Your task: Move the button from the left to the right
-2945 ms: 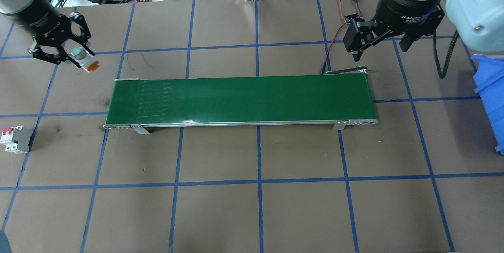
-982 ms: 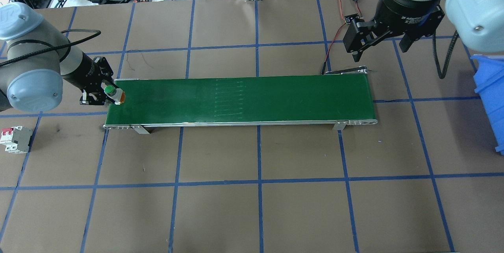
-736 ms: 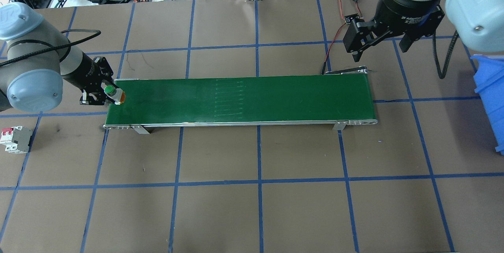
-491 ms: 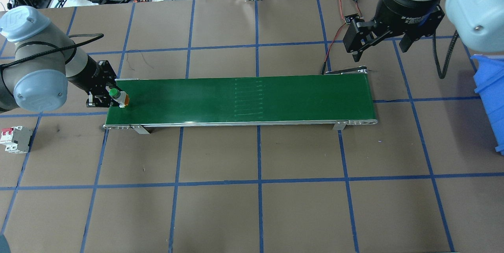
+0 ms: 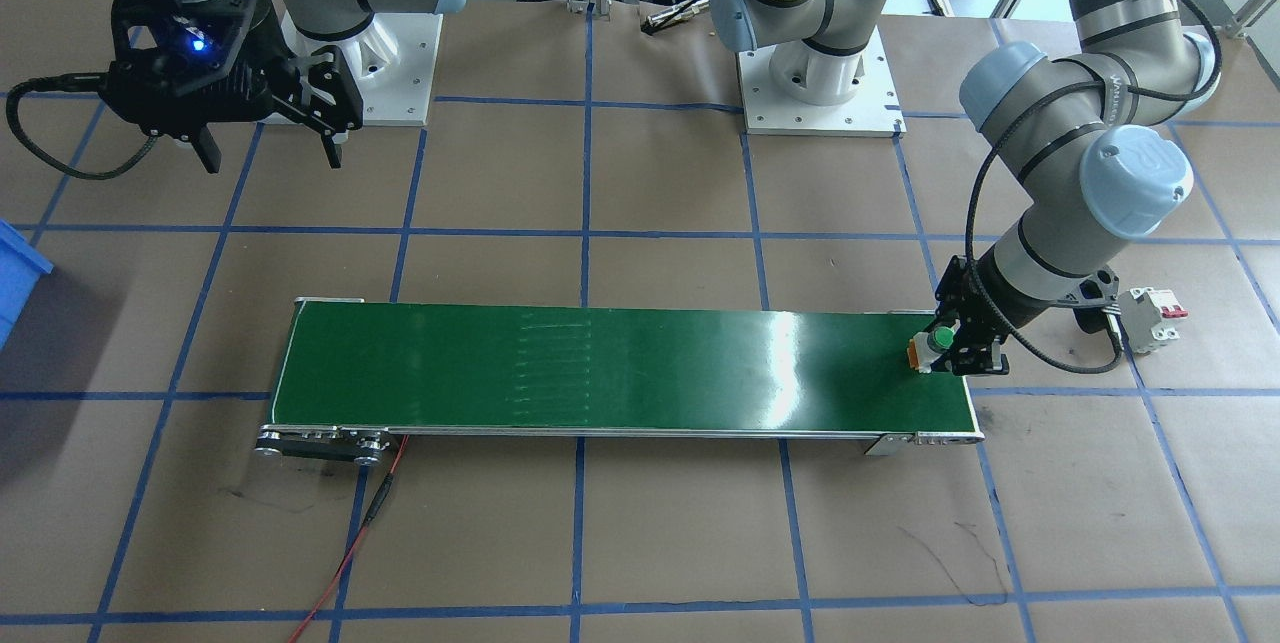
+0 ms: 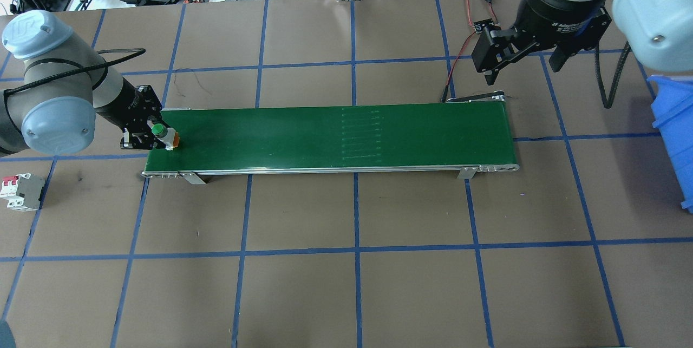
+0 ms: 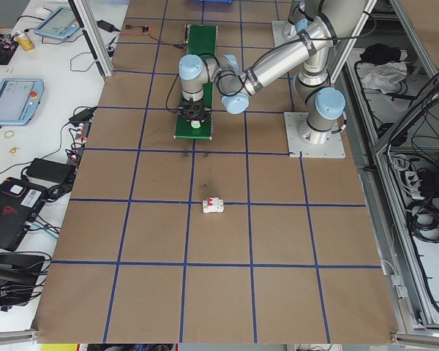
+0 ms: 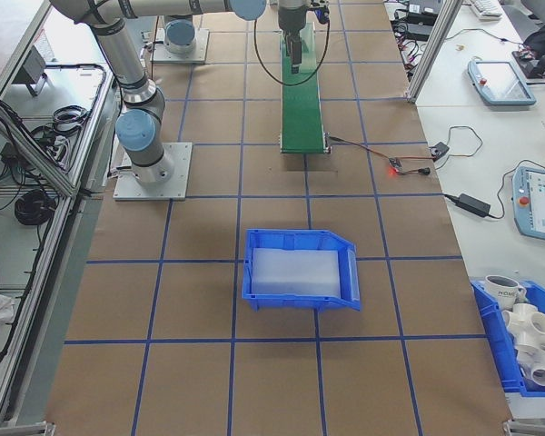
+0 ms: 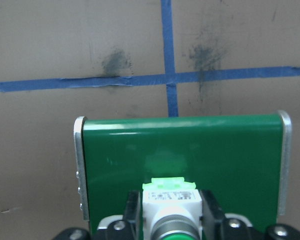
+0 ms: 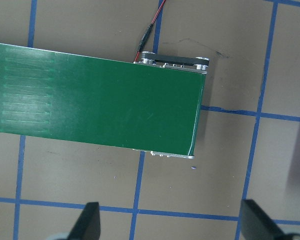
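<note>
Gripping the small push-button switch with a round green cap on a white boxy base (image 6: 162, 134), the left gripper (image 6: 145, 132) has its two black fingers (image 9: 211, 210) closed against opposite side faces of the white base, as the left wrist view shows. The button sits at the left end of the long green conveyor belt (image 6: 330, 138), low over or on the belt surface; contact cannot be confirmed.

Handling judgement: the button is probably light and rigid, with hard, smooth plastic faces that may slip under a weak pinch. The flat parallel sides of the base are the correct hold; the round cap is not.

Orientation: the button lies tilted, long axis roughly along the belt. The green cap faces up and back toward the gripper; the orange end (image 6: 176, 142) points toward the belt's far, right end.

The right gripper (image 6: 520, 56) hangs with fingers spread and empty above the table behind the belt's right end. A white circuit breaker with red levers (image 6: 21, 192) lies on the brown table (image 6: 411, 283), well apart.
</note>
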Motion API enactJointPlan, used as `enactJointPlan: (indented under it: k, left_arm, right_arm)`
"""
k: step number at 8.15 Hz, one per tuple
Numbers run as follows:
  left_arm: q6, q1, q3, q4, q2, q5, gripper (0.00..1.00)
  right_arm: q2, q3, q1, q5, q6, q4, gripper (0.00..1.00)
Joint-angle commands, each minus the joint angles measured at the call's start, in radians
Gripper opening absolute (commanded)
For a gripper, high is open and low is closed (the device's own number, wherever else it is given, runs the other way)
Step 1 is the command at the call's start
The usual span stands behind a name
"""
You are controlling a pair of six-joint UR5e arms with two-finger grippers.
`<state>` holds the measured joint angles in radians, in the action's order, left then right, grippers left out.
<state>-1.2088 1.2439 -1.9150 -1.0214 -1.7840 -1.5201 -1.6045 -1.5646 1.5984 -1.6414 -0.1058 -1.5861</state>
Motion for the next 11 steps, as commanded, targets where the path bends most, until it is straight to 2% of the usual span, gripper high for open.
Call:
enactJointPlan:
  k: [1,5,7,9,10,11]
  left_arm:
    - [0.029,0.0,-0.001,0.001,-0.003,-0.008,1.0]
    - [0.034,0.002,0.001,0.003,0.005,-0.009,1.0]
    - [0.262,0.018,0.002,0.012,0.02,0.001,1.0]
    - [0.343,0.04,0.007,-0.003,0.012,0.0,1.0]
    - [0.497,0.06,0.007,-0.017,0.017,-0.009,1.0]
    - [0.579,0.081,0.01,-0.041,0.02,-0.015,1.0]
  right_arm:
    - [0.0,0.0,0.0,0.0,0.0,0.0,1.0]
    - [0.0,0.0,0.0,0.0,0.0,0.0,1.0]
    - [0.011,-0.026,-0.002,0.034,-0.011,-0.011,1.0]
    - [0.031,-0.067,-0.017,0.051,0.004,-0.072,1.0]
    - [0.046,-0.081,-0.037,0.064,-0.003,-0.08,1.0]
    - [0.09,-0.101,-0.049,0.107,-0.006,-0.107,1.0]
